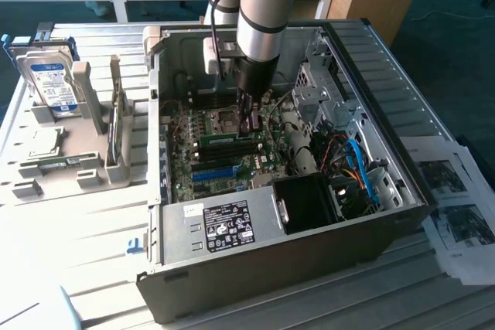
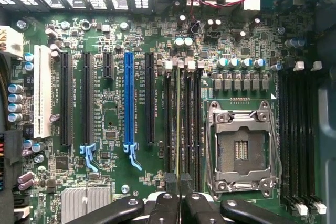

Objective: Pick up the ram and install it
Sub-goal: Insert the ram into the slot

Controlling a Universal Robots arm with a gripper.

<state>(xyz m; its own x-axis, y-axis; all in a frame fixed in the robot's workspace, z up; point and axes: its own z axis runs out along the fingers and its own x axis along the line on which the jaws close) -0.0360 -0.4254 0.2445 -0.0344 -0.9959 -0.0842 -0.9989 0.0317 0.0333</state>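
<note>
Arm reaches down into the open PC case (image 1: 271, 237), which lies on its side on the surface (image 1: 77, 229). Gripper (image 1: 249, 130) is over the middle of the motherboard (image 1: 182, 171), at the memory slots (image 2: 195, 124) just beside the CPU socket (image 2: 242, 150), on the side toward the blue expansion slot (image 2: 129, 98).

Jaws: clenched to a narrow gap, with a thin edge pinched between the pads. That reads as the ram (image 1: 219, 138), held on edge.

In the wrist view the ram (image 2: 178, 124) shows as a thin line running straight out from the gripper (image 2: 178, 184). It is parallel to the black slots and lies between two of them.

In the exterior view it is a green strip reaching from the jaws toward the exterior view's left.

Key relation: the ram's long axis matches the slot axis, directly under the jaws, and the grip looks nearer one end than the centre. Can't tell if it is seated or just above the slot.

Hard drive (image 1: 52, 83) sits in a holder near the surface's far edge, well apart.
</note>
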